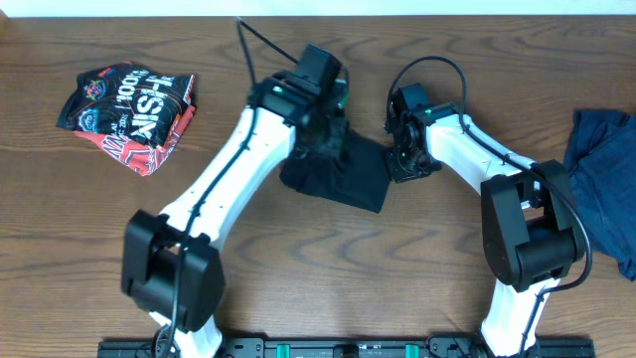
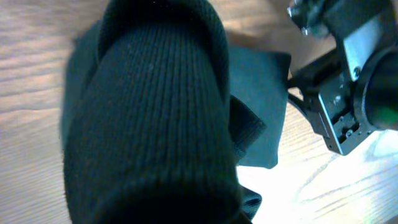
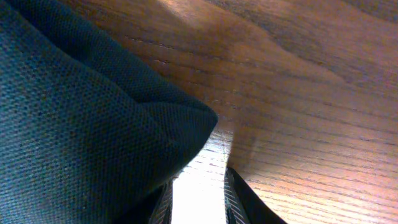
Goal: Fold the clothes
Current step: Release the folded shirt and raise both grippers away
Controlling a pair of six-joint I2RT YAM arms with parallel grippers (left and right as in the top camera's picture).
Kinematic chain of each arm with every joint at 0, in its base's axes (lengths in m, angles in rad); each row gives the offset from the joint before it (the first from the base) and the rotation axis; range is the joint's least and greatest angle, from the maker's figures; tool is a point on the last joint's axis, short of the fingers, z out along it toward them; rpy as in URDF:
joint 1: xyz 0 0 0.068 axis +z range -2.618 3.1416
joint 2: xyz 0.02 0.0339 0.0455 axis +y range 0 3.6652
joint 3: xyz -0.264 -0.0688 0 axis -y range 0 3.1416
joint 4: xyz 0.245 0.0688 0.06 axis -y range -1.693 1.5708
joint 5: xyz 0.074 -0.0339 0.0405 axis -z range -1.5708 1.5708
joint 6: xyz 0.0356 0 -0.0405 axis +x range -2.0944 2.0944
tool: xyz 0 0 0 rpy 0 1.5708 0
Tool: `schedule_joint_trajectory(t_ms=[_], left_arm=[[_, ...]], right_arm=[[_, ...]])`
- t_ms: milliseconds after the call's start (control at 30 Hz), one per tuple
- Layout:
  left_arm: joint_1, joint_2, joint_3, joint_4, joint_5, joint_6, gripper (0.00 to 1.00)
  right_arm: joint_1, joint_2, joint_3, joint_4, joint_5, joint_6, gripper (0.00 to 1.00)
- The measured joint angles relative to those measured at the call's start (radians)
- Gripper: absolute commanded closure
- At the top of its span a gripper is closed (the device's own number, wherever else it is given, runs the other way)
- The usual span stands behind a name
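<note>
While the left gripper (image 1: 323, 137) sits buried in the black garment (image 1: 360, 179) (jaws hidden, grip can't be told), the right gripper (image 3: 196, 190) rests narrowly parted at its edge on the tabletop (image 1: 318, 268).

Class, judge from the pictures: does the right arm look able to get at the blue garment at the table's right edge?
Probably yes: the blue garment lies uncovered beside that arm's base, bare table between. But the right gripper is at the black garment.
</note>
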Motion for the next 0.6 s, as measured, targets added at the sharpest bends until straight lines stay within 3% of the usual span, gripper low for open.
schedule_joint_trajectory(t_ms=[200, 267, 367, 600], left_arm=[[-0.046, 0.031, 0.000, 0.023, -0.001, -0.007, 0.94], [-0.059, 0.032, 0.000, 0.034, -0.001, -0.018, 0.89], [-0.081, 0.032, 0.000, 0.050, -0.003, -0.024, 0.66], [-0.094, 0.029, 0.000, 0.060, 0.000, -0.029, 0.59]], right_arm=[[0.000, 0.000, 0.000, 0.002, 0.000, 0.001, 0.74], [0.000, 0.000, 0.000, 0.003, 0.000, 0.001, 0.74], [0.000, 0.000, 0.000, 0.003, 0.000, 0.001, 0.74], [-0.003, 0.000, 0.001, -0.033, 0.013, 0.030, 0.72]])
